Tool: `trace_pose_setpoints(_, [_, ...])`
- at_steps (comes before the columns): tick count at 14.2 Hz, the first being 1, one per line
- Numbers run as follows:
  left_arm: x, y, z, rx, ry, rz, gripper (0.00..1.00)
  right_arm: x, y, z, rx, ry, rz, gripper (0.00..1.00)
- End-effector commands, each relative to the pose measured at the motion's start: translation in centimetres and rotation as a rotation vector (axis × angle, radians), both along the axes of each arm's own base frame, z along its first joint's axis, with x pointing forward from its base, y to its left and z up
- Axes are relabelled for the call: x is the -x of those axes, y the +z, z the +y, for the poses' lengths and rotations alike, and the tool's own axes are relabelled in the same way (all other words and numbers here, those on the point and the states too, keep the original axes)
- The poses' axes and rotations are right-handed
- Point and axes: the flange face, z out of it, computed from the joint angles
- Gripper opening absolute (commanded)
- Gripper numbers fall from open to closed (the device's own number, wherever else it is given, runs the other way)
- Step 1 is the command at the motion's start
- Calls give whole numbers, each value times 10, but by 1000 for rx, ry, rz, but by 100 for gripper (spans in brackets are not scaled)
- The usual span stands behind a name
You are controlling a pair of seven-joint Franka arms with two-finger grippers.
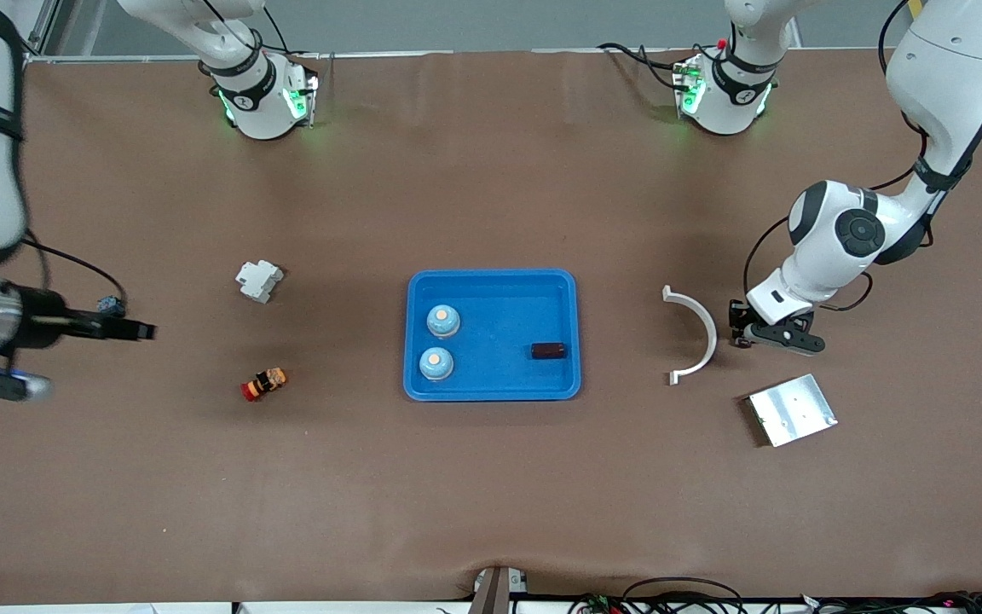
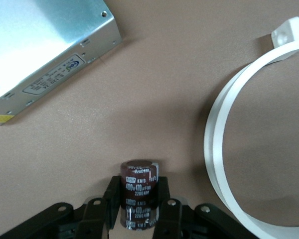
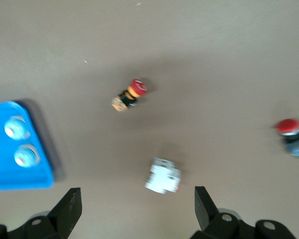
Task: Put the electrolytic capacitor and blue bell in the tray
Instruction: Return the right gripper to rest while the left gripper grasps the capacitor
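The blue tray point(image 1: 491, 286) lies mid-table with two blue bells point(image 1: 442, 320) point(image 1: 436, 363) and a dark electrolytic capacitor point(image 1: 548, 350) in it. My left gripper point(image 1: 741, 333) point(image 2: 138, 193) is low at the table beside the white curved bracket, shut on another brown electrolytic capacitor point(image 2: 138, 178). That capacitor is hidden under the hand in the front view. My right gripper point(image 1: 137, 331) point(image 3: 138, 201) hovers open and empty over the table toward the right arm's end, apart from the tray point(image 3: 10, 169).
A white curved bracket point(image 1: 697, 334) point(image 2: 224, 144) and a silver metal box point(image 1: 792, 410) point(image 2: 45, 55) flank the left gripper. A white breaker point(image 1: 259, 280) point(image 3: 163, 176) and a red-and-orange button point(image 1: 263, 383) point(image 3: 128, 95) lie between the tray and the right gripper. Another red-capped part point(image 3: 291, 133) lies near it.
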Motion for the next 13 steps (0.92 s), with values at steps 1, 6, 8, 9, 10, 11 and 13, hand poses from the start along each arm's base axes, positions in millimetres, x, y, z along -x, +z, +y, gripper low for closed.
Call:
trace_pose_setpoints(1, [-3,7,3,-12,-5,-19,0,31,48,-9,70,87,-38,100])
trace_pose_setpoints(6, [-19,40,4,-54,203,15,0,72,125,10,254,157,-73,100])
trace_pose_setpoints(8, [-31,61,-20,-72,325,65,0,72,131,13,254,155,-95,100])
trace_pose_setpoints(9, [-36,70,-32,-76,396,80,0,72,132,14,255,158,-97,100])
trace_pose_setpoints(10, [-38,79,-50,-64,465,84,0,71,130,15,253,160,-94,100])
trace_pose_setpoints(11, [-39,85,-61,-55,538,84,0,71,131,17,248,161,-100,100])
trace_pose_setpoints(13, [-42,98,-83,-29,680,94,0,65,130,18,206,148,-148,100])
